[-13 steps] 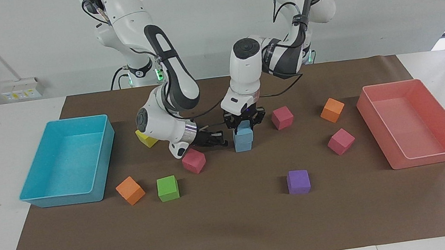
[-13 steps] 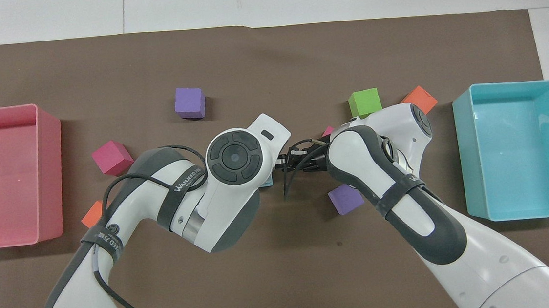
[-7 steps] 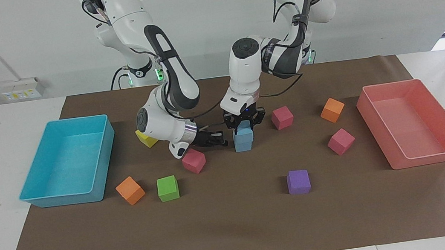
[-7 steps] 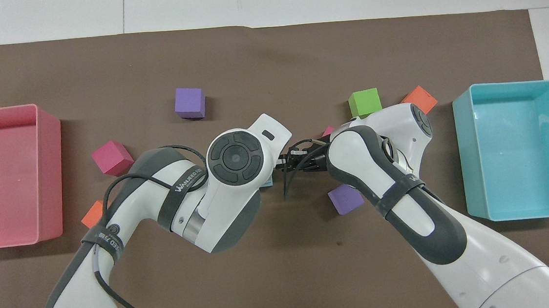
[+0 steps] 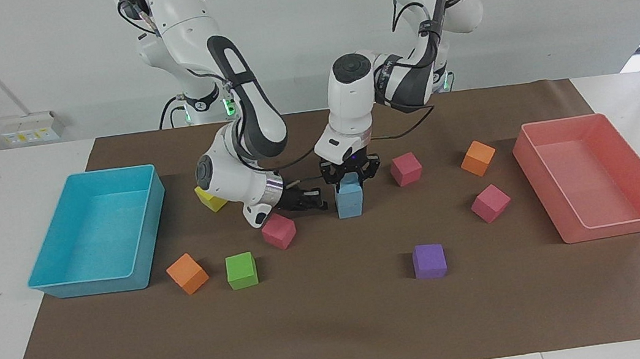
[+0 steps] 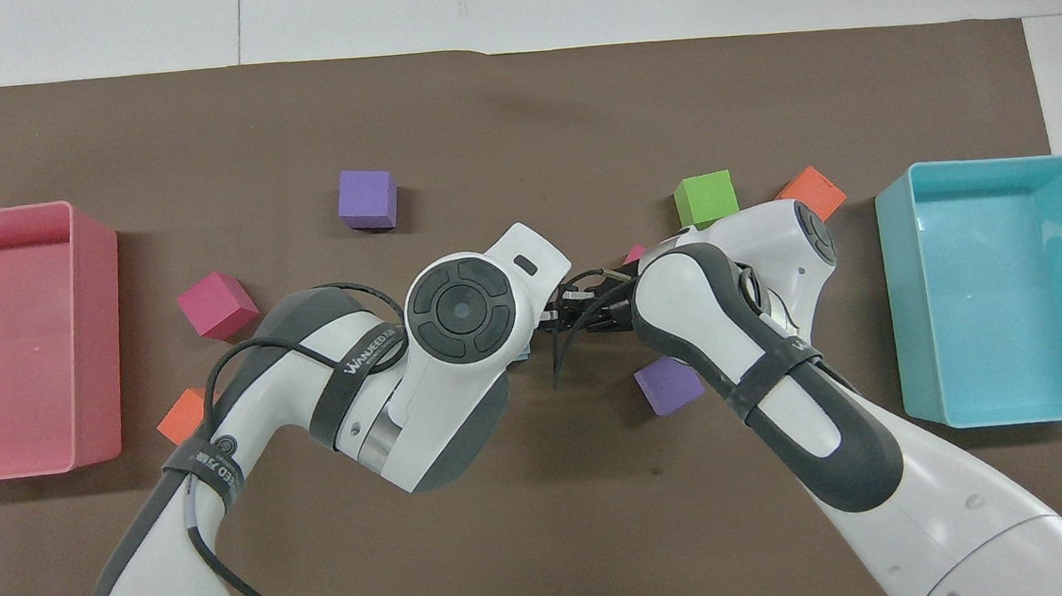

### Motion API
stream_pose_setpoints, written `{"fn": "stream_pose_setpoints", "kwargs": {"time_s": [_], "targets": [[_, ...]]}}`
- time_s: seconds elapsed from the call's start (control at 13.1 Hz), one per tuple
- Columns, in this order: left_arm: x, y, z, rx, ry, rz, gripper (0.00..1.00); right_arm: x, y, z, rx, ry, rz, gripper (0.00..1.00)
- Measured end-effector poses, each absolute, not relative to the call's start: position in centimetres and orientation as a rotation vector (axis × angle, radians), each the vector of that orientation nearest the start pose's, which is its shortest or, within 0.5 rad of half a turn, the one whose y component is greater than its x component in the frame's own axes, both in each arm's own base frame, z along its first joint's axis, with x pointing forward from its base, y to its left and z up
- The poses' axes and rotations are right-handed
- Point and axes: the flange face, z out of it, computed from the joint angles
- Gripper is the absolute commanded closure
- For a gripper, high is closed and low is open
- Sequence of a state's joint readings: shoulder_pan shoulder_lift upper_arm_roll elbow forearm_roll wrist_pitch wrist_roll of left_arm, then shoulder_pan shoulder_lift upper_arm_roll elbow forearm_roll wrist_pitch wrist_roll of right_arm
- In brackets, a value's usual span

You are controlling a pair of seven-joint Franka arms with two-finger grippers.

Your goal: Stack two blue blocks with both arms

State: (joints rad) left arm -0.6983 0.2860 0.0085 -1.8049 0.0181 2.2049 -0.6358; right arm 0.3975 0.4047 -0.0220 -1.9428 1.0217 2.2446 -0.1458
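Two blue blocks sit one on the other at mid-table. The lower blue block (image 5: 350, 205) rests on the brown mat, and the upper blue block (image 5: 350, 188) sits on it, slightly askew. My left gripper (image 5: 351, 179) comes straight down from above and is shut on the upper block. My right gripper (image 5: 316, 199) is low and slants downward, shut and empty, a short gap from the stack toward the right arm's end. In the overhead view the left wrist hides the stack except a blue sliver (image 6: 520, 357).
Close to the right gripper are a magenta cube (image 5: 278, 231) and a yellow cube (image 5: 210, 199). Scattered around are another magenta cube (image 5: 406, 169), orange cubes (image 5: 477, 157), a green cube (image 5: 242, 271) and a purple cube (image 5: 429, 261). Turquoise tray (image 5: 62, 286) and pink tray (image 5: 610, 226) stand at the table's ends.
The left wrist has shifted slightly toward the right arm's end, bringing the upper block a little more over the lower one. The right arm has stayed put.
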Motion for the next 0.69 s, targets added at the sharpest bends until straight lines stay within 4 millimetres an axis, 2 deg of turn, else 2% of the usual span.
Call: {"fn": "stream_pose_setpoints", "kwargs": {"time_s": [0.69], "targets": [[49.55,-40.70,39.56,-3.185,0.110,-0.148,1.00,56.58,25.00,27.48,-2.396,0.227,0.220,1.00]]}}
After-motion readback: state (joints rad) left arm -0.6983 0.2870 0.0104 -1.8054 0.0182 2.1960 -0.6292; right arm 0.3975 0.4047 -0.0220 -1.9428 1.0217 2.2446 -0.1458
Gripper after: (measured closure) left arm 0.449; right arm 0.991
